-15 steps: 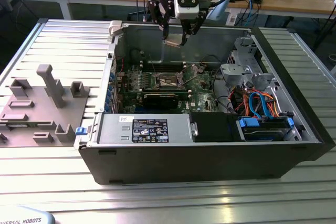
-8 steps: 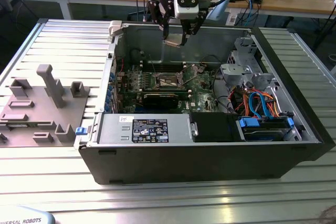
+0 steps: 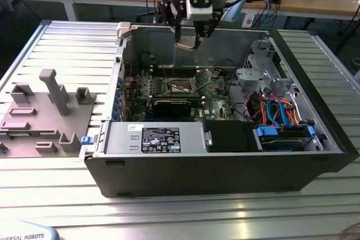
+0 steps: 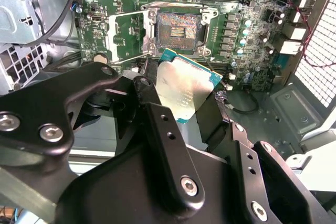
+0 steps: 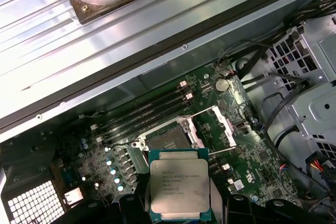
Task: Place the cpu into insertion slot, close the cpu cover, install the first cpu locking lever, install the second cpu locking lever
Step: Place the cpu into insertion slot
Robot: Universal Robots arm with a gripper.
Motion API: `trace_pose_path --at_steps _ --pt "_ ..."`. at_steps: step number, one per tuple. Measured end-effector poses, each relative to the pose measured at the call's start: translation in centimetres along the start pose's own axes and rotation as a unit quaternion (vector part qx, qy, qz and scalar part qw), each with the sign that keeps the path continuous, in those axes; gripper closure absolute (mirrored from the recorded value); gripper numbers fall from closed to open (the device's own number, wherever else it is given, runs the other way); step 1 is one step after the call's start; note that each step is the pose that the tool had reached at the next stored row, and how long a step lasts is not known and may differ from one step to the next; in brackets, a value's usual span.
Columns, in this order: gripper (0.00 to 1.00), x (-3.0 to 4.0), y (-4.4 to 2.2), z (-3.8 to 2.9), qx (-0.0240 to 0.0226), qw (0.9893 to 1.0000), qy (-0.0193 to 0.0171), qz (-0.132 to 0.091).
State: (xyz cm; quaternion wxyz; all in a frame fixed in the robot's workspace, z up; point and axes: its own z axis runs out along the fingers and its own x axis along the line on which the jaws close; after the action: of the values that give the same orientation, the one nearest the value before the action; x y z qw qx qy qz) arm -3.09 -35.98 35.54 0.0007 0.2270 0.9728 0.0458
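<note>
Item one: my black two-fingered end effector (image 3: 189, 39) is closed on the small flat square silver-topped cpu (image 5: 180, 190). The fingers are parted only by the chip's width and pinch two opposite edges. The metal top faces both wrist cameras.

Item two: the square insertion slot (image 5: 167, 140), dark-centred with a shiny metal rim, lies uncovered on the green circuit board. It sits beyond and below the chip and is well apart from it. In the exterior view it is almost straight beneath my fingers. I judge the chip's edges to be turned noticeably from the slot's sides.

Item three: the thin silvery windowed cpu cover (image 5: 227, 129) is swung open just beside the slot. One thin wire locking lever (image 5: 221, 150) stands clear near it; I cannot confirm a second.

Count: one cpu, one slot, one cover.

Surroundings: the open black-and-grey computer case (image 3: 225, 167) rests on the ribbed aluminium worktop (image 3: 169, 212).
</note>
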Motion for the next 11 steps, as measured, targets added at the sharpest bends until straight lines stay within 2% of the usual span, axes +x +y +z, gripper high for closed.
trace_pose_path --at_steps 11 --pt "0.46 0.0 0.0 0.0 -0.0001 1.0 -0.0005 0.005"
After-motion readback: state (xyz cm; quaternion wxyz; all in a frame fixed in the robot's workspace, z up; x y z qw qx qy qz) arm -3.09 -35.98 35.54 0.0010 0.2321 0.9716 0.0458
